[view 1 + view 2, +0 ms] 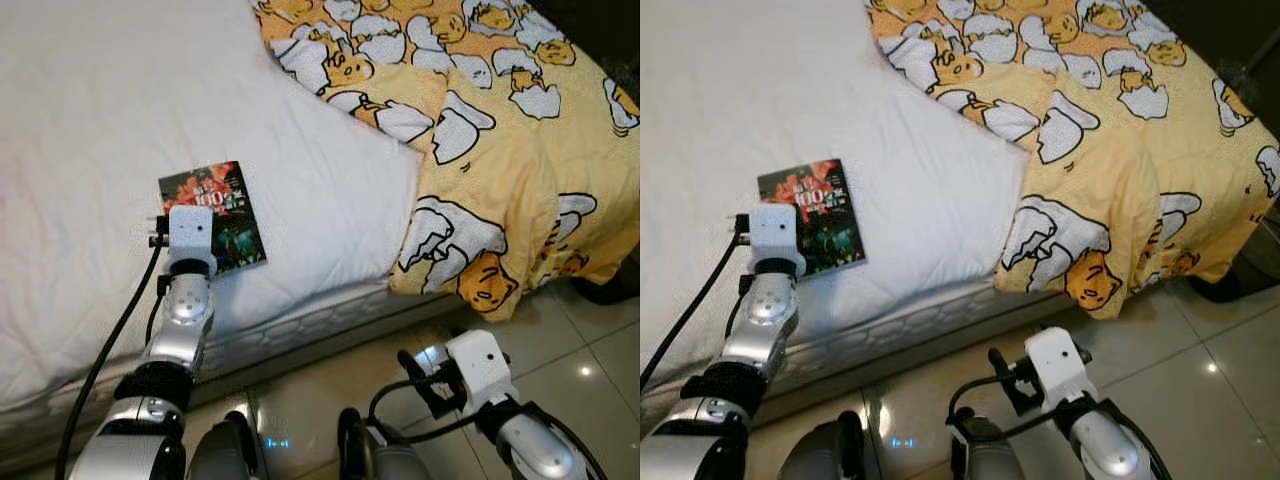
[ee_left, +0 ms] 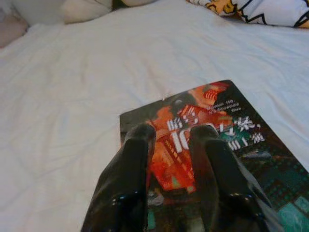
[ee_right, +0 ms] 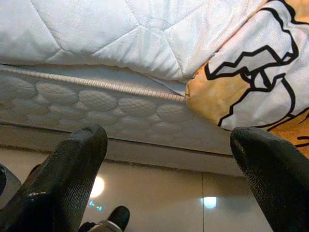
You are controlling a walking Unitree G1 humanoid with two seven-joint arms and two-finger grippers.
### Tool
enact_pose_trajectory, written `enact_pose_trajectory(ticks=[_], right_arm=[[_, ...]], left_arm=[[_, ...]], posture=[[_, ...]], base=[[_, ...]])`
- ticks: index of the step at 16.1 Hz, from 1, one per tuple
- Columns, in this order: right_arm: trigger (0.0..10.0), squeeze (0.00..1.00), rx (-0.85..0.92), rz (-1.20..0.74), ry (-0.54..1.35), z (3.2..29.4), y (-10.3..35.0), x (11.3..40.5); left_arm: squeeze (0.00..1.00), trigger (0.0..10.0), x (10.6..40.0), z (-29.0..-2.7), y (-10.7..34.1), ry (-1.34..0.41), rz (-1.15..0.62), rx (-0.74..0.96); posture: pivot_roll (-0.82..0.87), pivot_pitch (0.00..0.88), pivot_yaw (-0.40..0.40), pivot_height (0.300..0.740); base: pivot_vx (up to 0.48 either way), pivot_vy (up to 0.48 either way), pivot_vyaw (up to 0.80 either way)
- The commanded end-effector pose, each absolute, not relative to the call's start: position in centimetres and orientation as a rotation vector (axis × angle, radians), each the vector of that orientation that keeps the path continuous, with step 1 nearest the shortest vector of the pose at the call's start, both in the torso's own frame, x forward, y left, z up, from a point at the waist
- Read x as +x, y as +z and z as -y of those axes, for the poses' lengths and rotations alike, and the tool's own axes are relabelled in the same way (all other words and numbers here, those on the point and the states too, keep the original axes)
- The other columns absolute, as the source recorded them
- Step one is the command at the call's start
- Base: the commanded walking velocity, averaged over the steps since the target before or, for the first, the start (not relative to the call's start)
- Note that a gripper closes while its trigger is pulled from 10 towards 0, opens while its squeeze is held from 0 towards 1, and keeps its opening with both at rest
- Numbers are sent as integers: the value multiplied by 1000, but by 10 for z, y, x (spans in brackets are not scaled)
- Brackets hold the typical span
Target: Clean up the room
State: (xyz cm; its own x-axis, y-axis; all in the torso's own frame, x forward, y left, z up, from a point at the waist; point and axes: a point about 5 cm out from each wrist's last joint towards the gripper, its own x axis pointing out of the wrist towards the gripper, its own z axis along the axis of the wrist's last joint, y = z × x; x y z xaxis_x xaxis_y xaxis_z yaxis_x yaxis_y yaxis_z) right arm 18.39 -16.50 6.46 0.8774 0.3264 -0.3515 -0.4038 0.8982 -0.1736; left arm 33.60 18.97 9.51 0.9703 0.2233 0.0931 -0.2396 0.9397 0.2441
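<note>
Left wrist view: the left gripper, fingers nearly together, is resting on the dark glossy red-lettered book at 12 o'clock, risking sliding it across the white sheet; the right gripper is hanging wide open.

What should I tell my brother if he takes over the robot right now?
Left gripper: over the book on the white bed sheet, fingers close together, not gripping it.
Right gripper: open, empty, low above the floor by the mattress edge.
Yellow patterned blanket: lies rumpled across the bed's right side.
Done: nothing picked up yet.
Left: probably grasp the book and put it away.
</note>
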Motion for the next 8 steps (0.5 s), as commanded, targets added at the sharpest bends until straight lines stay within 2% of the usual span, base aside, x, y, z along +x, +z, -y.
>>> enact_pose_trajectory(ticks=[1,3,6,8], right_arm=[[10000,0,-236,-336,375,167,62,182],[10000,0,-231,-336,372,167,62,182],[10000,0,-223,-335,371,167,61,182],[10000,0,-224,-335,374,166,62,182]], left_arm=[[1000,10000,329,-183,79,207,4,231],[1000,10000,328,-182,73,213,-30,212],[1000,10000,330,-193,57,280,-207,143],[1000,10000,335,-201,59,324,-233,127]], posture=[[-185,221,-78,740],[-185,221,-78,740],[-183,233,-78,740],[-192,237,-79,740]], base=[[0,0,0],[0,0,0],[0,0,0],[0,0,0]])
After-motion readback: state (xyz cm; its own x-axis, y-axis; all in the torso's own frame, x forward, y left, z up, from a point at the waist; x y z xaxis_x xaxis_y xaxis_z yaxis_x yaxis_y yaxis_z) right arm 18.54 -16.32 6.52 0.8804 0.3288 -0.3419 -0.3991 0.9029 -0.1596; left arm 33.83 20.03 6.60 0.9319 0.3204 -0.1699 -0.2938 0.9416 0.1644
